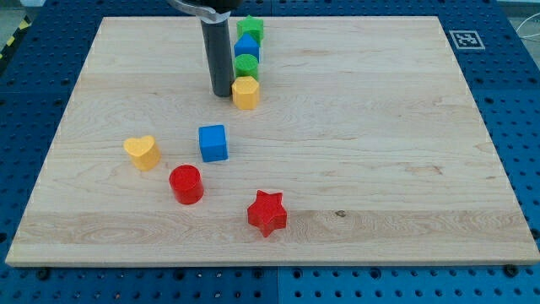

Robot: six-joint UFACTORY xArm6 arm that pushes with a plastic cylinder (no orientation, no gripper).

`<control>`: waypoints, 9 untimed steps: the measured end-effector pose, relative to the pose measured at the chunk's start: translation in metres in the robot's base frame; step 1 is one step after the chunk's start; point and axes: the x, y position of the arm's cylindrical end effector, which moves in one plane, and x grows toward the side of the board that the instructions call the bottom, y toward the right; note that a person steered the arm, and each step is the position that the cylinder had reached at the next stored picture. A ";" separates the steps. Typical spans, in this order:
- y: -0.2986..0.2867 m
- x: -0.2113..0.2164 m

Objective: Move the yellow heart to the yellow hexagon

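- My tip (pixel 222 94) stands at the view's top centre, just beside the yellow hexagon (pixel 245 93), on its left; whether the two touch cannot be told.
- The arm carries no gripper, only a straight dark rod, so there is nothing to open, close or grasp with.
- The yellow heart (pixel 143 152) lies at the view's left, well apart from my tip and from the hexagon, nearer the view's bottom.
- The hexagon is the lowest of a column: above it sit a green block (pixel 246 64), a blue block (pixel 247 46) and a green star-like block (pixel 251 29).
- A blue cube (pixel 213 143) lies between heart and hexagon; a red cylinder (pixel 186 184) and a red star (pixel 267 212) lie lower on the wooden board (pixel 388 152).
- Judgement: the heart appears untouched; the approach step is in hand.
- Judgement: the next move calls for bringing my tip round to the heart's lower-left side, then pushing up and right, passing above the blue cube.
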 end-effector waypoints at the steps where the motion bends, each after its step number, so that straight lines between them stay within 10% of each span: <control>1: -0.038 0.000; 4: -0.165 0.065; 6: -0.113 0.141; 9: -0.060 0.085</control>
